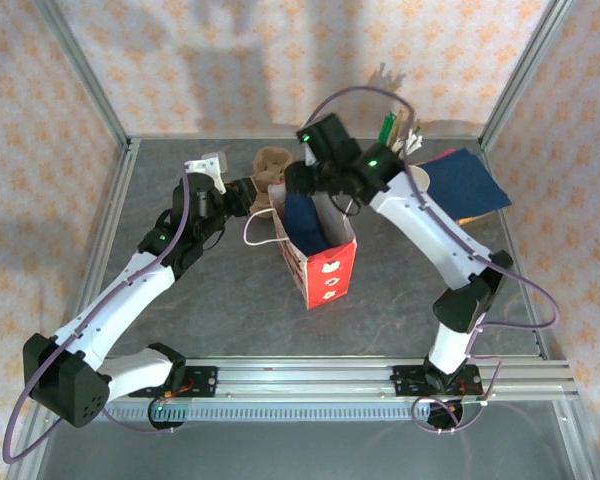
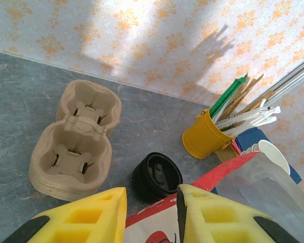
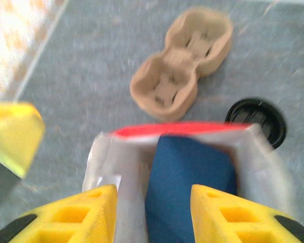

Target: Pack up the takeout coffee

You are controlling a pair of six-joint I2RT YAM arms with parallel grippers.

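Top: L gripper (image 1: 255, 197) at 10 o'clock of red paper bag (image 1: 330, 275); R gripper (image 1: 302, 186) over its mouth. L wrist: jaws partly apart astride bag rim, can't tell if pinching; round black plastic lid (image 2: 156, 177) on table (image 2: 20, 101) at 12, white-lined paper cup (image 2: 273, 154) at 2. R wrist: jaws apart, blurry; lid at 2.

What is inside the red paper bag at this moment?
A dark blue item stands inside the red bag. The bag's bottom beneath it is covered, so anything lower cannot be seen.

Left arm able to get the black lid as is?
Likely yes: lid lies on open table just past the left gripper, nothing on it. The bag rim between the fingers may snag.
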